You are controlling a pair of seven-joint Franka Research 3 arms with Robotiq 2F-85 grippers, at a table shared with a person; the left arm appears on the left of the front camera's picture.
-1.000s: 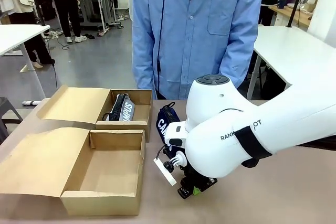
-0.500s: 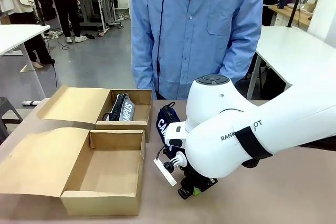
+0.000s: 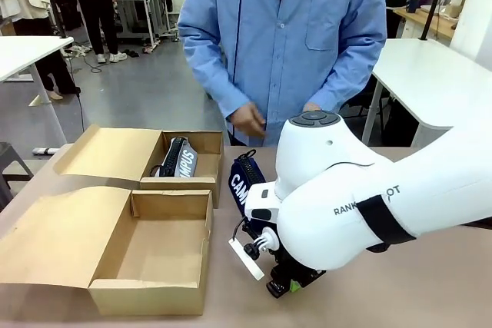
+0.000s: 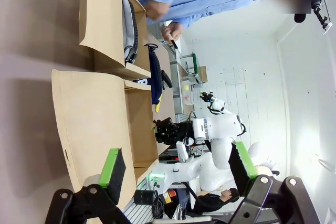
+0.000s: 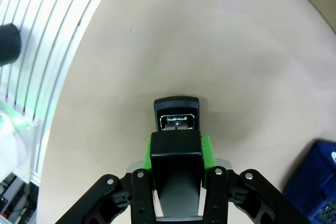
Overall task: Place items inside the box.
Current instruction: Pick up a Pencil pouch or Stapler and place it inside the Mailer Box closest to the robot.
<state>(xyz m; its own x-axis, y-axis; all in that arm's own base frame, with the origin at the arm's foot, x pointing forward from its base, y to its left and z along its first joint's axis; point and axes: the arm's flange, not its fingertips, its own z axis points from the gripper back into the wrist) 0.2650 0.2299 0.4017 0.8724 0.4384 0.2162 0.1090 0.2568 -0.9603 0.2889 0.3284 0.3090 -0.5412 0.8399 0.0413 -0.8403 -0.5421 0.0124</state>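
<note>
Your right claw (image 5: 177, 155) is clamped narrow on the black stapler (image 5: 177, 115), green pads pressed to both its sides, low over the bench (image 3: 407, 293) just right of the near box (image 3: 150, 297). You cannot tell from these views whether the stapler's end touches the bench or hangs just clear of it. Your left claw (image 4: 176, 170) stands wide with nothing between its pads, looking along the boxes from the left.

By the look of it, you are early in the job. One dark pouch lettered "CAMPUS" (image 3: 181, 158) already lies in the far box (image 3: 178, 183). The near box holds nothing. A navy pouch (image 3: 241, 177) stands on the bench just right of the far box, partly behind your right arm, and is yet to go in. The person at the far side holds both hands (image 3: 247, 119) apart in front of the waist, perhaps with a small dark item; it is too small to name.

The stapler looks like the item in hand, with the open near box close on its left.
</note>
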